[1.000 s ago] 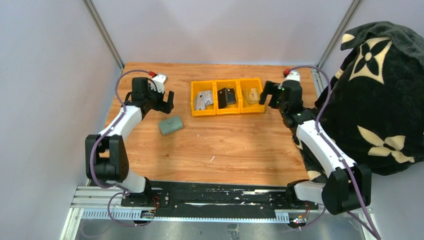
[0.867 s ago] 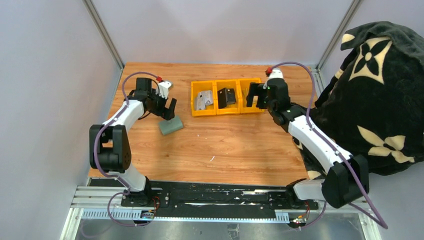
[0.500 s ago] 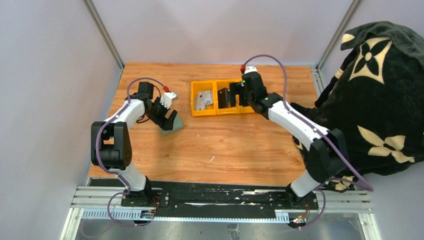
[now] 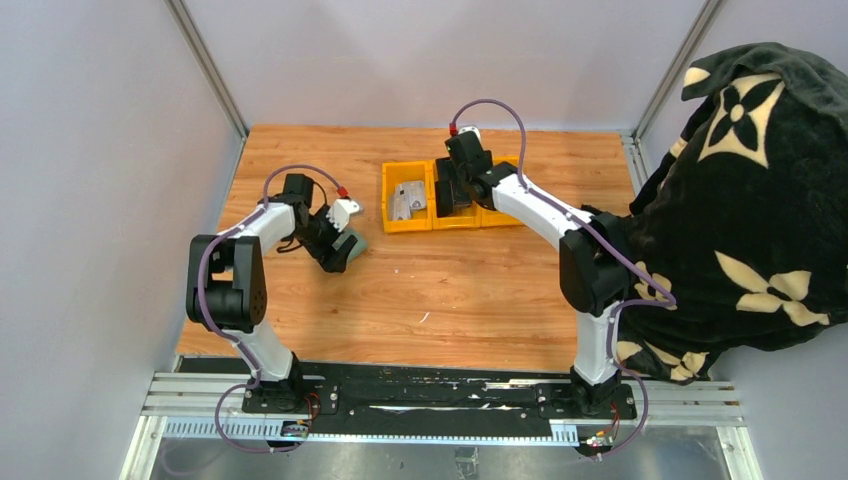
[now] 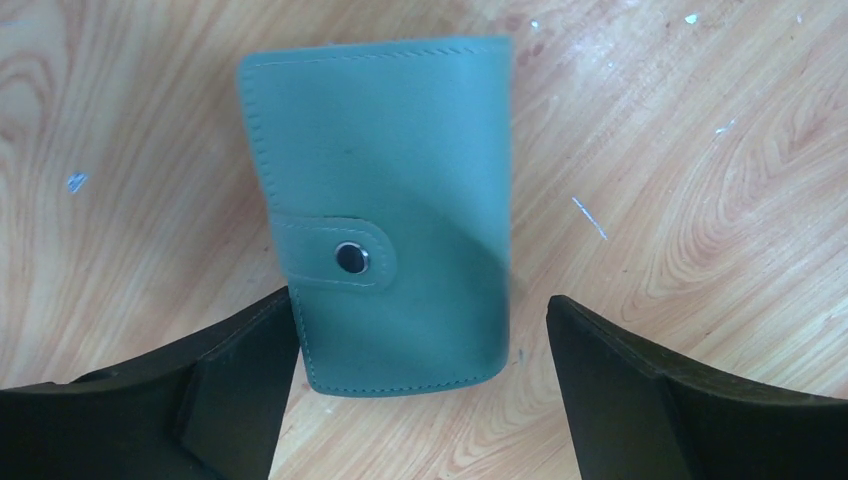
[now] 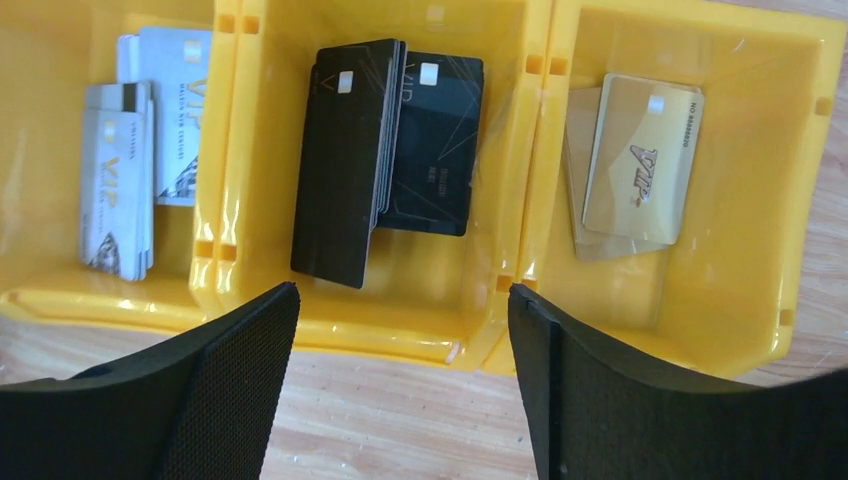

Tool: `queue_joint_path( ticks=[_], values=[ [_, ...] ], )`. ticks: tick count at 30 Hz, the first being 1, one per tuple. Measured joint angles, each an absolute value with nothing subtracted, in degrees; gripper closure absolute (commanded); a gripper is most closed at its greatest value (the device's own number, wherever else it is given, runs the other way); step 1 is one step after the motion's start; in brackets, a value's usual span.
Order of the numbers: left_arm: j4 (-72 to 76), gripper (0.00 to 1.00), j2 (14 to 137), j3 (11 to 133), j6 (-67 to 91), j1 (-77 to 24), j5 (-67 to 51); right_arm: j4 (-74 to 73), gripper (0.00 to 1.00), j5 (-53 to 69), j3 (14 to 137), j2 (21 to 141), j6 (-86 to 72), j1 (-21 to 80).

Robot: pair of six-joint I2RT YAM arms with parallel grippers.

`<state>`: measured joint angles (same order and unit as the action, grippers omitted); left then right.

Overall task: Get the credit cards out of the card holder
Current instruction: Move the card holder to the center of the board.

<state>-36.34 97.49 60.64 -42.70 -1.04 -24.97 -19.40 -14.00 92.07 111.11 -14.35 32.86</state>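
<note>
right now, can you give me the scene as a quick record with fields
card holder: sage green, flat on the wooden table, flap snapped shut, no card showing
left hand: open, straddling one end of the card holder
right hand: open, above the middle compartment of the yellow bin
bin contents: silver cards in left compartment, black cards in middle, gold cards in right

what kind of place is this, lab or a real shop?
Most likely a lab robot cell: a wooden table boxed in by plain grey panels, with a mounting rail for the arms along its near edge.
</note>
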Motion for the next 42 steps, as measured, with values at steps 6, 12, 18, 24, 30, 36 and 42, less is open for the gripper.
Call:
queue_joint_path(
  ticks=[6,12,18,24,30,36,42],
  values=[
    [-35.51,0.29,97.14,57.54,-45.10,-4.43,-24.40,-21.12,0.25,-19.40,94.65,114.15,-14.31,33.17],
    [-34.72,0.54,93.71,53.30,-46.63,-11.57,-22.50,-21.50,0.28,-22.52,94.65,114.17,-14.09,32.77],
    [-36.97,0.68,88.64,49.04,-47.09,-17.37,-22.41,-21.52,0.38,-22.24,94.65,114.17,-14.50,31.05],
    [-41.10,0.71,83.96,48.14,-47.92,-20.93,-22.87,-21.74,0.52,-20.97,94.65,114.19,-16.60,30.35],
    [-44.18,0.65,82.89,47.59,-48.47,-23.05,-22.50,-22.00,0.58,-19.77,94.17,114.26,-18.76,30.63],
    [-49.91,0.08,82.17,54.61,-47.27,-22.52,-21.93,-21.63,0.60,-19.35,92.60,114.28,-20.38,31.14],
    [-49.95,0.00,81.21,65.17,-45.41,-15.97,-24.25,-19.86,0.62,-19.75,91.11,113.82,-21.32,31.27]
  ],
)
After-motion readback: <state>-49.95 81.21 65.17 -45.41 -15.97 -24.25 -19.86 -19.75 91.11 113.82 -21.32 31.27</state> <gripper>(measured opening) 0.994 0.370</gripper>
